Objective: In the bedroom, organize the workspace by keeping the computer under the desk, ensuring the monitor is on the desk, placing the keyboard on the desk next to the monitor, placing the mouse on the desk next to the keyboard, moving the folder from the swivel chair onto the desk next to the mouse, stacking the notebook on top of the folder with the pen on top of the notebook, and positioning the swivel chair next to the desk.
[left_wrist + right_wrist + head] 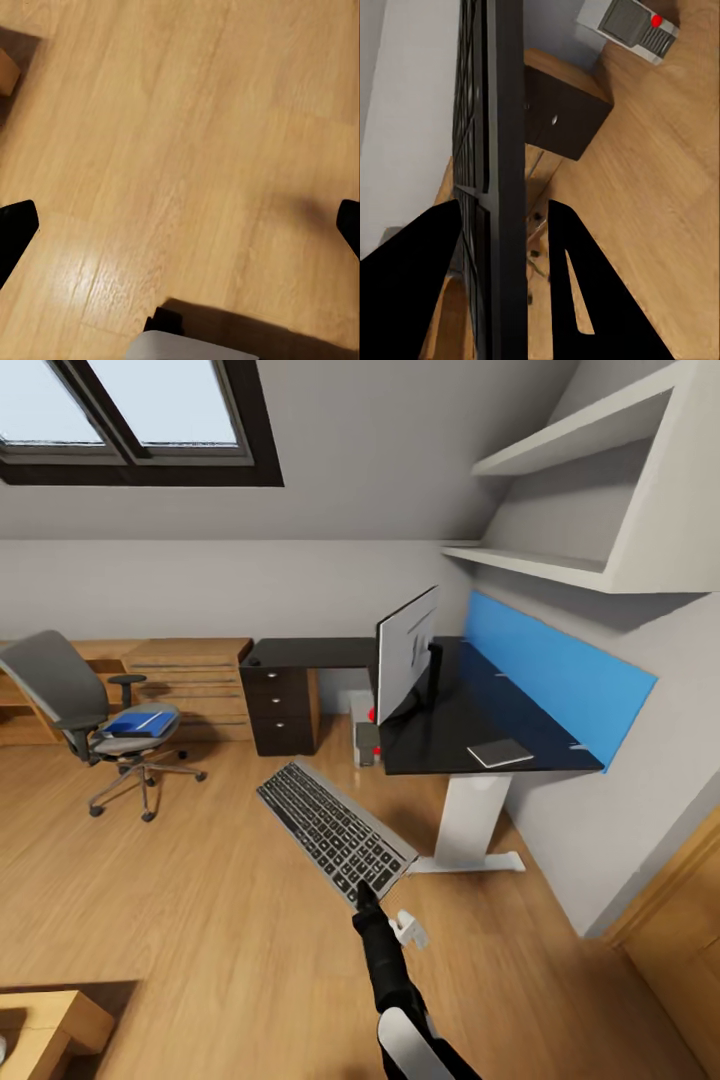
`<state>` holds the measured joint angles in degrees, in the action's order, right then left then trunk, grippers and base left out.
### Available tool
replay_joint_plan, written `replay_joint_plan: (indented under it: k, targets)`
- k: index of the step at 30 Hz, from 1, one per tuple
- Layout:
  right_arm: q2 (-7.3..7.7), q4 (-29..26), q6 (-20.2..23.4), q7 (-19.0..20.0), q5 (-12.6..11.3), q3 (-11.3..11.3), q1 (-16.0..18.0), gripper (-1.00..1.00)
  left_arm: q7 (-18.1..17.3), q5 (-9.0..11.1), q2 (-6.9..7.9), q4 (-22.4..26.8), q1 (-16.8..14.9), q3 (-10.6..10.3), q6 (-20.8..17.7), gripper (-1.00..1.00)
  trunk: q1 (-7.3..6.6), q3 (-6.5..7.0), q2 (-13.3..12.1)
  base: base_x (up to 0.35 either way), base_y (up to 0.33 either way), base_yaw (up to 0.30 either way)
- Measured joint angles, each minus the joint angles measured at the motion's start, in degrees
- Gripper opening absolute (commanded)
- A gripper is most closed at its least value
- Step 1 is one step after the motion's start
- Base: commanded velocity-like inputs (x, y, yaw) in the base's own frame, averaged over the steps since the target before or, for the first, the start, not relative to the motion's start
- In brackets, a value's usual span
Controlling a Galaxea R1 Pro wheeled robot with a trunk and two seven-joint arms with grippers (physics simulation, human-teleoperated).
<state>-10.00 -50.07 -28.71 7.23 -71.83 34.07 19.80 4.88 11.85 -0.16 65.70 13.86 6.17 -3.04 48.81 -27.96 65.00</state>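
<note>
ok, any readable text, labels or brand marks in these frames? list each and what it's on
None readable.
keyboard, held in the right pincer: key legends too small and blurred to read.
monitor: light-grey back faces the camera, no marking legible.
computer: a red dot, no lettering.
folder and notebook: covers show no text.

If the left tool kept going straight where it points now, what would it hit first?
Most likely the bare wood floor: the left wrist view looks down onto planks between the left tool's open fingertips, with nothing between. Depth unclear.
</note>
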Motion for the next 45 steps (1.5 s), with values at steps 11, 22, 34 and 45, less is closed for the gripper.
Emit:
replay_joint_plan:
  k: [11,22,34,45]
  targets:
    - [0.0,0.02,0.0,1.41,-3.99,-0.42,0.0,-1.0,-0.32,0.0,0.0,0.02,0.0,-0.07,0.41,1.0,-0.43,0.35,-0.79,0.226,0.234,0.0]
    - [0.0,0.23,-0.08,1.39,-3.75,-1.05,0.0,-1.0,-0.18,0.06,0.0,0.07,-0.01,-0.18,0.27,1.0,-1.94,1.61,-3.6,0.034,0.028,0.0]
    - [0.0,0.41,-0.08,1.39,-3.75,-1.11,0.0,-1.0,-0.12,0.62,0.08,0.08,0.0,1.0,0.1,1.0,-4.6,3.77,-8.41,0.137,0.0,0.0]
    - [0.0,0.46,-0.09,1.4,-3.88,-1.79,0.0,-1.0,-0.13,0.8,0.15,0.08,0.0,1.27,0.09,1.0,-6.97,5.79,-12.84,-0.256,0.129,0.0]
